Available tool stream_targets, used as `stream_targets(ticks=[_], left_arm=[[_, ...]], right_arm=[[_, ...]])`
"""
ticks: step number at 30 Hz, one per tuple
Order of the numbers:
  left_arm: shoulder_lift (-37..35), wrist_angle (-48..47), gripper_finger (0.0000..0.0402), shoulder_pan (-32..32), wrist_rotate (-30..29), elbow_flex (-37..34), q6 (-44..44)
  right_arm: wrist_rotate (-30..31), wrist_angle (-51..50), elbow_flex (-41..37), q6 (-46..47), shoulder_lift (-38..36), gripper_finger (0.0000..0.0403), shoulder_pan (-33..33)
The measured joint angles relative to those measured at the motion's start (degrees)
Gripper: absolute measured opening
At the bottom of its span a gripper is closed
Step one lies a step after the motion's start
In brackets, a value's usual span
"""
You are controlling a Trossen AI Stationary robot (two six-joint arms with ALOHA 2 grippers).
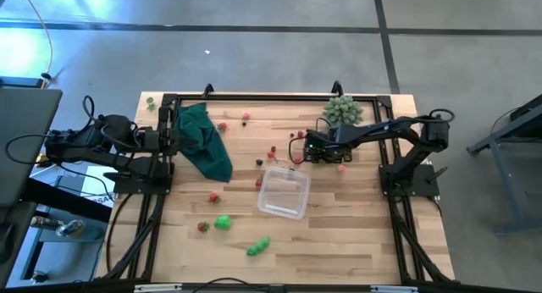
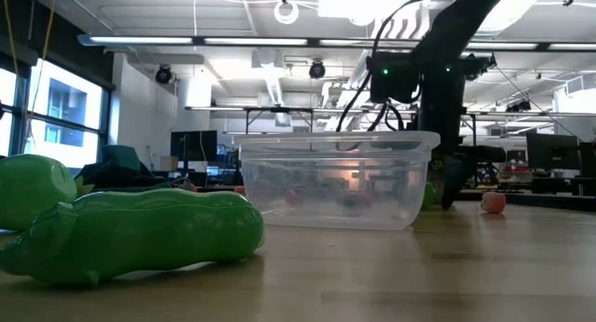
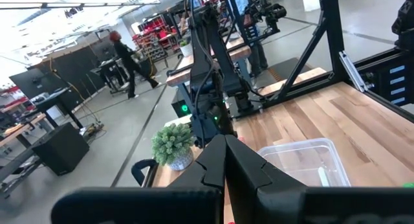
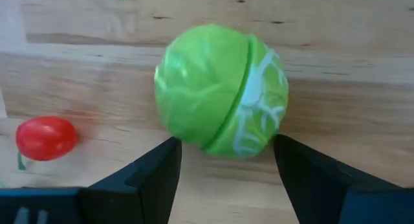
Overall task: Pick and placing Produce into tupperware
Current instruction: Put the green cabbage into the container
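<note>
Two arms: right gripper jaws wide, green ball between; left gripper jaws closed.
Surface: wooden surface, red piece beside the jaws.
Room: person walking.

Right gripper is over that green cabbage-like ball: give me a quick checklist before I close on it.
1. Right gripper open: ok.
2. Round bright green toy cabbage centred between the fingers: ok, one finger on each side.
3. Fingers low enough to grip around the ball's middle: cannot tell.
4. Small red toy tomato outside the jaws: ok, off to one side.
5. Clear plastic rectangular tupperware open and upright: ok.
6. Left gripper out of the way: ok, shut, parked at the table's left edge.
</note>
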Motion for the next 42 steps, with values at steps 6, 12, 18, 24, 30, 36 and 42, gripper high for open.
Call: stream_targets(ticks=[6, 12, 18, 24, 30, 36, 42], left_arm=[[0.0, 0.0, 0.0001, 0.0, 0.0, 0.0, 0.0], [0.0, 0.0, 0.0001, 0.0, 0.0, 0.0, 0.0], [0.0, 0.0, 0.0001, 0.0, 0.6, 0.0, 0.0], [0.0, -0.1, 0.0001, 0.0, 0.7, 0.0, 0.0], [0.0, -1.3, 0.0001, 0.0, 0.7, 0.0, 0.0], [0.0, -2.3, 0.0001, 0.0, 0.7, 0.0, -0.2], [0.0, -2.8, 0.0001, 0.0, 0.7, 0.0, -0.2]], right_arm=[[-0.1, 0.0, 0.0, 0.0, 0.0, 0.0238, 0.0], [0.8, 0.0, 0.1, 1.4, 0.0, 0.0238, 0.0], [0.5, 1.4, 0.1, 1.7, 0.0, 0.0238, -0.5], [1.8, 1.9, 0.1, 1.7, 0.0, 0.0238, -2.0], [2.4, 2.9, 0.2, 3.4, 0.0, 0.0238, -3.8], [3.4, 3.0, 0.2, 3.4, 0.0, 0.0238, -4.2], [3.4, 3.0, 0.2, 3.2, 0.0, 0.0238, -2.9]])
